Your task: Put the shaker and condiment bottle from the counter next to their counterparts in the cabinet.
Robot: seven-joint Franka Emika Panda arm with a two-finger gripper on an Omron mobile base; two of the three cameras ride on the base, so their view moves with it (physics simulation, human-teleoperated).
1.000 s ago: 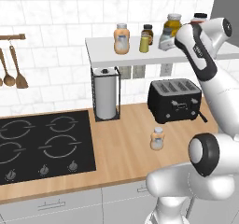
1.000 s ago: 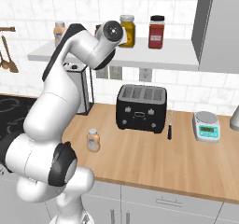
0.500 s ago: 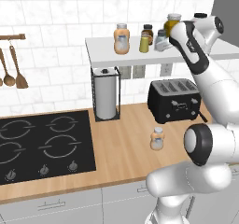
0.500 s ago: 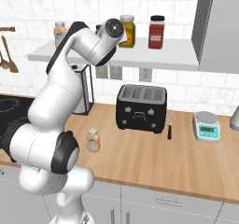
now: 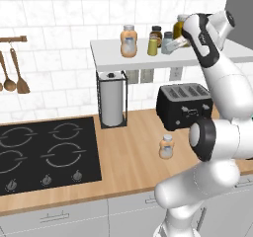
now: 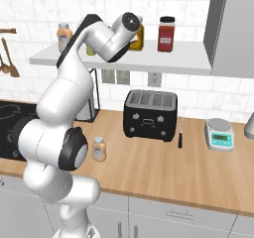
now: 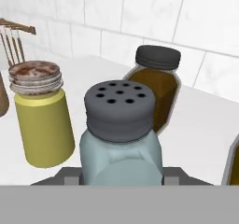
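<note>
Hand view, shaker (image 7: 120, 139) upright, dark cap toward tiled wall (image 7: 154, 13), tool (image 5: 174, 44) grasping it above white shelf (image 5: 143, 57); base views, peach bottle (image 5: 167, 147) upright on wooden table (image 5: 128, 157).

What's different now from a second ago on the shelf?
The claw, shut on the pale blue-grey shaker with a dark cap, has carried it leftward along the flat white shelf, closer to the olive-yellow shaker. The peach-orange squeeze bottle on the wooden counter stayed put.
</note>
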